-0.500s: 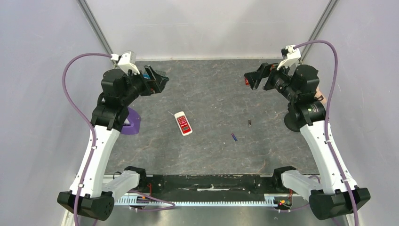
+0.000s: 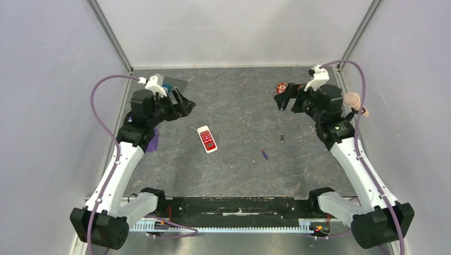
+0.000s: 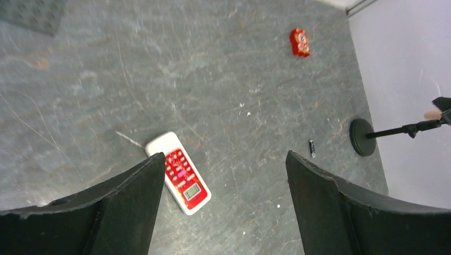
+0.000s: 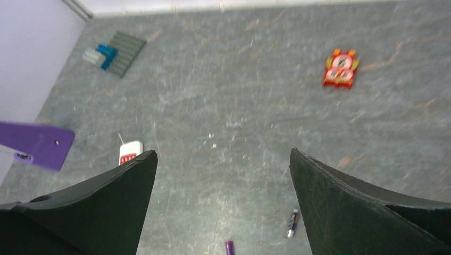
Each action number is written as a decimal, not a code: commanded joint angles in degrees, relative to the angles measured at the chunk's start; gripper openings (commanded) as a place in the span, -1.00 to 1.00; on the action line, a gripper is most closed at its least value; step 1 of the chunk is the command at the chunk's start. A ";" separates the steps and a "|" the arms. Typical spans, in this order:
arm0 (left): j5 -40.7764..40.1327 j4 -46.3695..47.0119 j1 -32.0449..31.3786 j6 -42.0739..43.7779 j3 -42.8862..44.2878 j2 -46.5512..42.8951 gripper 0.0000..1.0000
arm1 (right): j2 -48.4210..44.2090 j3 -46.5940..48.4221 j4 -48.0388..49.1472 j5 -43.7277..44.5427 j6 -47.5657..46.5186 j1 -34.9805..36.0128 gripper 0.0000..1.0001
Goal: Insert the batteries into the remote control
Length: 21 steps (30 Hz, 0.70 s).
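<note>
The small white rectangular remote control [image 2: 207,139] lies flat on the table with its red button panel and little display facing up. It is a little left of the table's middle, set on a diagonal, with its plain white end towards the far left. Nothing touches it.

The two batteries lie loose on the table to its right, well apart from it and from each other. The thin bluish-purple battery [image 2: 264,154] is the closer one to the remote and sits nearer the arm bases. The thin dark brownish-black battery [image 2: 282,138] lies further right and a little further back.

The left gripper [image 3: 224,155] hangs above the table beyond and to the left of the remote. Its two black fingers are spread wide with nothing between them, and its wrist view shows the remote just beside the left finger. The right gripper [image 4: 222,152] is held up over the far right part of the table. Its fingers are also spread wide and empty, and both batteries show low in its wrist view, between the fingers.

All of this rests on a grey mottled stone-look table [image 2: 239,106]. A small red-orange toy block [image 2: 281,86] lies near the far edge, close to the right gripper. A flat purple stand [image 2: 152,141] shows partly under the left arm. A grey studded plate with a blue piece [image 4: 119,52] lies in the far left corner. A black round-footed stand with a thin rod [image 3: 362,136] is at the right edge.
</note>
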 commanded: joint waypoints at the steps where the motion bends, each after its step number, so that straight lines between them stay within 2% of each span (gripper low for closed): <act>1: 0.44 3.34 -2.84 -5.80 -4.17 3.74 0.75 | 2.73 -5.19 3.21 8.00 3.14 7.26 0.96; 5: -18.58 -0.55 -12.31 -9.84 -6.65 8.68 0.74 | 7.71 -7.63 5.46 15.13 6.36 14.88 0.96; 9: -26.95 -3.07 -18.17 -18.26 -6.23 17.68 0.72 | 9.94 -9.55 7.80 20.14 9.49 18.77 0.95; 13: -37.28 -9.44 -23.16 -24.82 -2.21 26.29 0.70 | 11.12 -9.44 6.62 23.15 9.61 19.76 0.94; 16: -37.95 -10.35 -23.60 -25.38 -0.60 30.80 0.71 | 10.65 -9.95 5.89 24.35 9.52 19.76 0.95; 21: -33.14 -5.25 -23.65 -25.43 -0.89 36.45 0.75 | 10.04 -10.88 5.79 25.25 9.25 19.76 0.96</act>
